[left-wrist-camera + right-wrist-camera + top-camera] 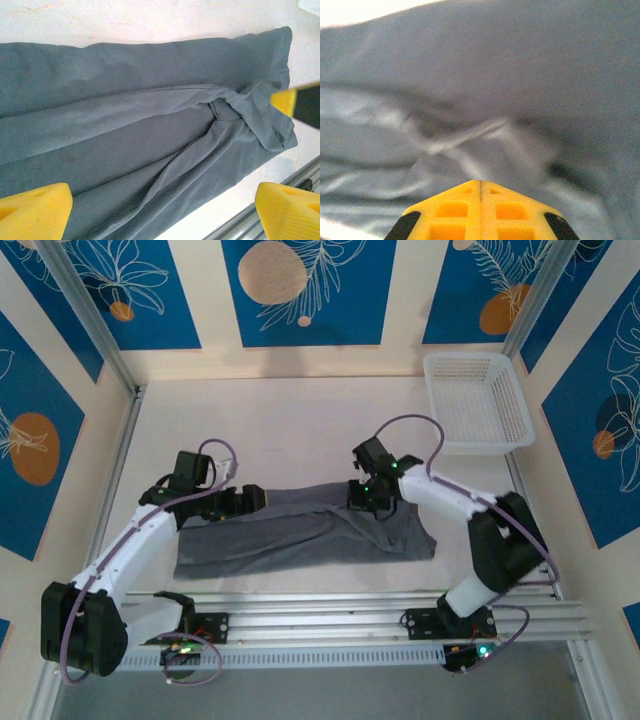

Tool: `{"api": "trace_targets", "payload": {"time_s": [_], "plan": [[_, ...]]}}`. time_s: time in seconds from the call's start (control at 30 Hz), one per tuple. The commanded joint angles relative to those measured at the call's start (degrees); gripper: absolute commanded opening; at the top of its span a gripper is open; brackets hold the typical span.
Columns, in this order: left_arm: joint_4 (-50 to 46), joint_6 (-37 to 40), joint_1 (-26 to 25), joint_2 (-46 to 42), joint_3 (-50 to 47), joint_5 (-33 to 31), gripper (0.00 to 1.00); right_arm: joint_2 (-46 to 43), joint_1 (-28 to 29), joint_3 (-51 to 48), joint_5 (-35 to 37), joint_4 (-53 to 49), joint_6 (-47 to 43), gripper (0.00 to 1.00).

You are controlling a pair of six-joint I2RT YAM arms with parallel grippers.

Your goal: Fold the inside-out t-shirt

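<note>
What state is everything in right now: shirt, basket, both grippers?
t-shirt: lying flat in a long, wrinkled band.
white basket: upright, looks empty.
left gripper: open, at the t-shirt's left end.
right gripper: shut, tips at the cloth; can't tell if it pinches any.

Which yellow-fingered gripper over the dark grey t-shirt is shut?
The right gripper: its yellow fingers meet tip to tip; the left gripper holds them wide apart.
</note>
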Motion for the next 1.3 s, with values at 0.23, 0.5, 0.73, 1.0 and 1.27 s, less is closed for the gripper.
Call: {"api": "trace_targets", "payload": {"time_s": [0.23,0.5,0.73,1.0,1.27], "plan": [[0.88,-0.01,-0.91,0.0,1.3,-0.22,0.94,-7.33,2.71,-3.93,3.4,0.7,1.72,0.55],[0.93,-0.72,-1.33,-0.08,0.6,-0.58,0.93,9.16,-7.63,5.79,11.17,-0.28,1.67,0.43],[0.8,-0.5,-1.44,-0.28,0.26,-0.62,0.94,14.49,-7.19,8.38,9.04,-0.41,5.85,0.37],[0.96,-0.34,-1.43,-0.12,0.07,-0.88,0.94,12.83,-4.67,7.04,5.85,-1.16,8.65,0.34],[0.75,-0.35,-1.53,0.32,0.09,-0.94,0.94,14.93,-4.56,8.22,6.8,-1.44,9.4,0.17]]}}
